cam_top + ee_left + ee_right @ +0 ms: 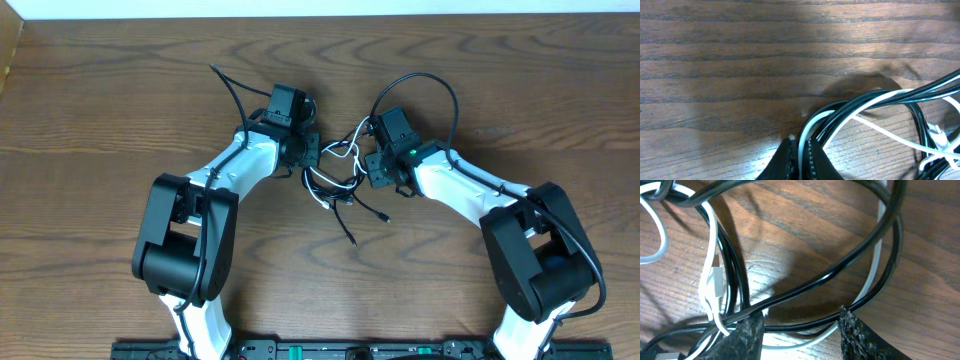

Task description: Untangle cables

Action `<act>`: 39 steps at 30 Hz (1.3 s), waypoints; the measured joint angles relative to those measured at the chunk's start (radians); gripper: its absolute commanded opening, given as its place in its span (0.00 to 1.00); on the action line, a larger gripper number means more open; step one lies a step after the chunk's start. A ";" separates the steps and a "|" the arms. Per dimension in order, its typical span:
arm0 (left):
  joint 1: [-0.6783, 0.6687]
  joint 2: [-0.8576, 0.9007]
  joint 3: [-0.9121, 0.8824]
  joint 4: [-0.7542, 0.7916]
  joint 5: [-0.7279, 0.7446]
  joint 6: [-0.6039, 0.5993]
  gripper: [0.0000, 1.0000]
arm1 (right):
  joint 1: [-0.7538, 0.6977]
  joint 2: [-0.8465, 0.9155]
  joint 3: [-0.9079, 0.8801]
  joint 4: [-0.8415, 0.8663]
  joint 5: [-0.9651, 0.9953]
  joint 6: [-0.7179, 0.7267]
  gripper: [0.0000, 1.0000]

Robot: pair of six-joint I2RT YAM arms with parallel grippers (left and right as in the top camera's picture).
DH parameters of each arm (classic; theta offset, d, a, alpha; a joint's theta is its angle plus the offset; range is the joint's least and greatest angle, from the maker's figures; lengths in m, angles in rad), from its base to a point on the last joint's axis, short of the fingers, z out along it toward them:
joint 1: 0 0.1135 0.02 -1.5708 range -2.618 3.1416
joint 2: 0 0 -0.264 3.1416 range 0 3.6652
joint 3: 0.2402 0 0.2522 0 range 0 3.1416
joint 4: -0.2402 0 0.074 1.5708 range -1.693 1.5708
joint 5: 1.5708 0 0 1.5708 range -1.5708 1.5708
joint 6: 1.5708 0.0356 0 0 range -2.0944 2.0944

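Cables are lying in one tangled knot mid-worktop, between my two arms. Glossy black cables are looping over and under a thin white cable that is carrying a small white plug. Left gripper is pinching the white cable tight. Right gripper is standing partly apart, straddling black and white strands without clamping them.

No legible text in any view. Specks on base rail, behind left gripper, too blurred.
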 measured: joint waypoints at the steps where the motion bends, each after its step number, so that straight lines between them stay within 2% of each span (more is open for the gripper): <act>1: 0.000 0.000 0.000 0.000 0.000 0.000 0.08 | 0.000 0.000 0.000 -0.005 -0.005 0.000 0.44; 12: 0.000 0.000 0.000 0.000 0.000 0.000 0.08 | 0.000 -0.001 0.003 -0.100 -0.008 0.001 0.50; 17: 0.000 0.000 0.000 0.001 0.000 0.000 0.08 | 0.001 -0.002 0.007 -0.133 0.073 0.003 0.60; 27: 0.000 0.000 0.000 0.001 0.000 0.000 0.08 | -0.019 -0.008 0.012 -0.206 0.330 -0.003 0.64; 32: 0.000 0.000 0.000 0.001 0.000 0.000 0.08 | -0.086 -0.007 0.003 -0.190 0.378 0.002 0.65; 39: 0.000 0.000 0.000 0.001 0.000 0.000 0.08 | -0.185 -0.014 -0.044 -0.050 0.371 0.007 0.68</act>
